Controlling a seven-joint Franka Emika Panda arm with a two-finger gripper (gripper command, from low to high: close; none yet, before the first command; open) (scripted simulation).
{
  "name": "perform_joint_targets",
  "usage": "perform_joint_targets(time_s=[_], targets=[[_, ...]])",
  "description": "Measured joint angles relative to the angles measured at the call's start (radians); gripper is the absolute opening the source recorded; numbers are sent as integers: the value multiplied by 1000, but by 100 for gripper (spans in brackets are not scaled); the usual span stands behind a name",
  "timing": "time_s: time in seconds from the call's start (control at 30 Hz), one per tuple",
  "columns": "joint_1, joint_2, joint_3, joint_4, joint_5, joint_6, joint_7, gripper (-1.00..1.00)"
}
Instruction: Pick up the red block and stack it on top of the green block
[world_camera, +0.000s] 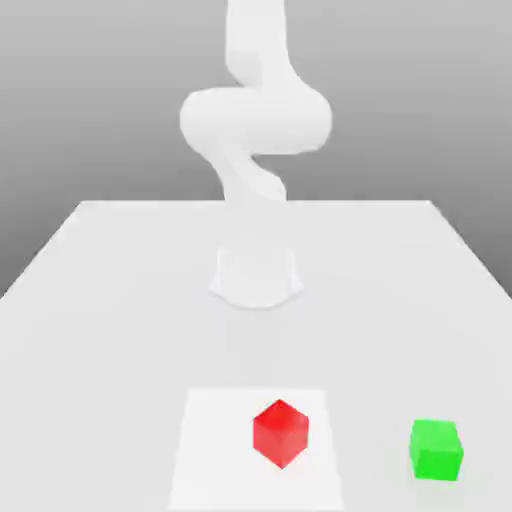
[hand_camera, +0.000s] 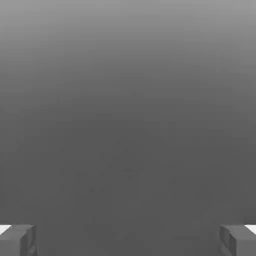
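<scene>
Gripper (hand_camera: 128, 241) observed in the hand view: fingers spread wide, nothing between them. Red block (world_camera: 281, 434) sits on the white square (world_camera: 222, 450) near the front of the table (world_camera: 100, 350), one corner edge facing the exterior view. Green block (world_camera: 436, 450) rests on the table, apart from the red block, toward the exterior view's right. White arm (world_camera: 256, 120) stands upright behind both blocks
</scene>
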Motion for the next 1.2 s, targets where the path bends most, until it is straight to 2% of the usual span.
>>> perform_joint_targets(time_s=[0.43, 0.7, 0.87, 0.9, 1.1, 1.2], targets=[[161, 480, -112, -214, 49, 251, -444, 0], [184, 767, -109, -337, 31, 408, -670, 0], [152, 946, -66, -324, 81, 553, -728, 0], [140, 980, -51, -319, 92, 582, -736, -100], [134, 997, -44, -317, 96, 594, -739, -100], [146, 935, -62, -326, 70, 543, -720, -100]])
